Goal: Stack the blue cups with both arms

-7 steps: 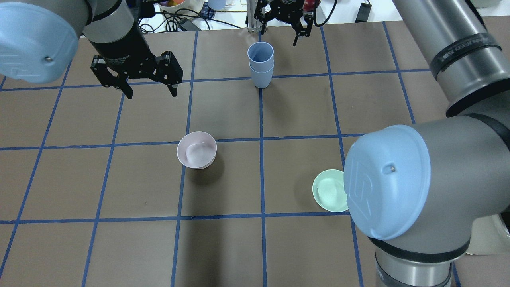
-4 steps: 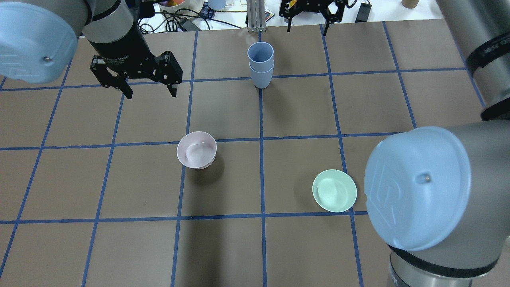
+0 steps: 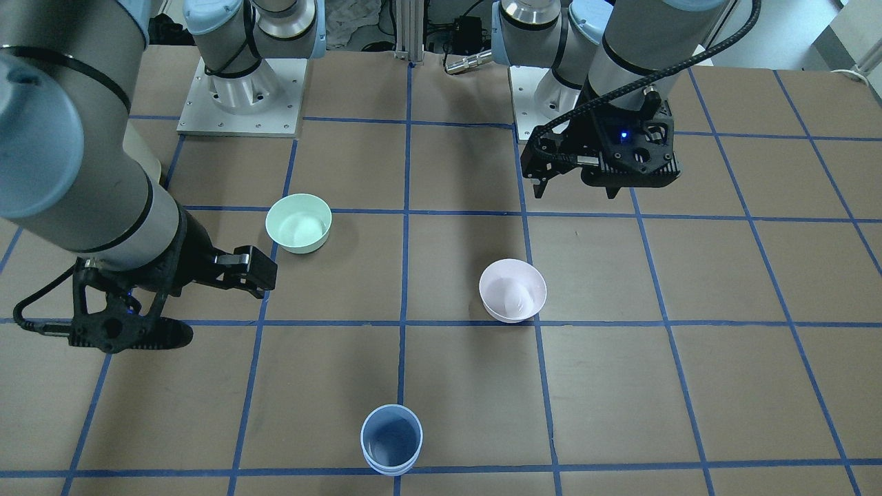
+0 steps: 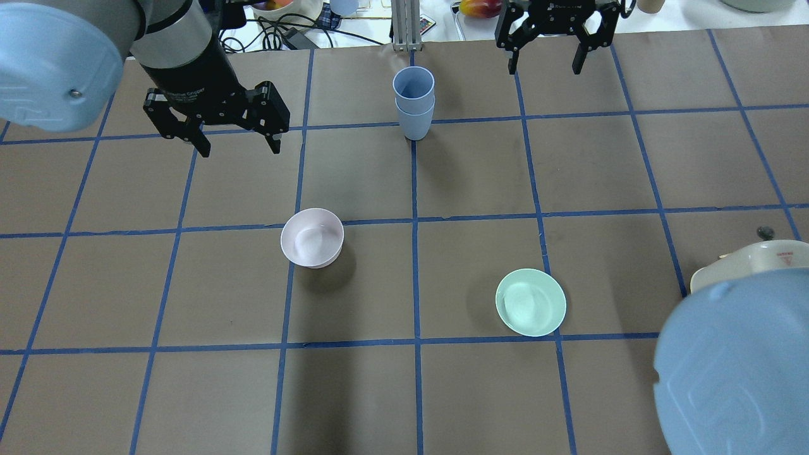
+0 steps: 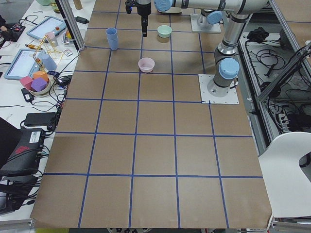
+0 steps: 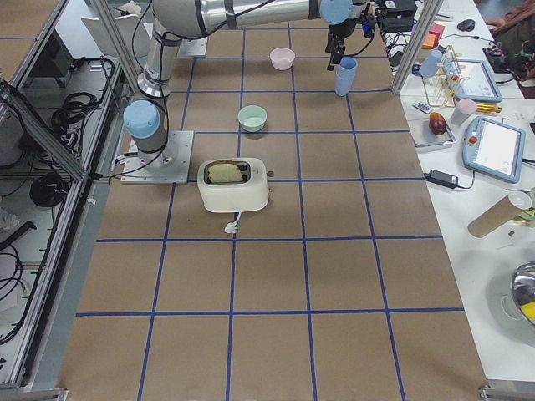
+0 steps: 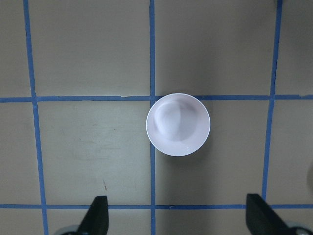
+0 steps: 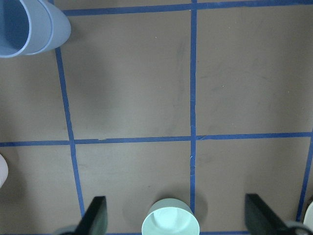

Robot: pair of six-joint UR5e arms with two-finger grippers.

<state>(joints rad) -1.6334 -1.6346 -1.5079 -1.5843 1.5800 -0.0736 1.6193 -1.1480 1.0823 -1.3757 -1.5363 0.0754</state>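
Observation:
Two dusty-blue cups stand nested, one inside the other, upright at the far middle of the table. They also show in the front-facing view and at the top left of the right wrist view. My left gripper is open and empty, hanging above the table to the left of the cups and well apart from them. My right gripper is open and empty, above the table's far edge to the right of the cups and not touching them.
A pale pink bowl sits left of centre, below my left gripper in its wrist view. A mint-green bowl sits at the near right. A cream toaster stands near the right arm's base. Clutter lies beyond the far edge.
My right arm has swung to the right. Its gripper moved right along the far edge, away from the stacked cups, and its elbow uncovered the mint-green bowl. The left arm and the cups have not moved.

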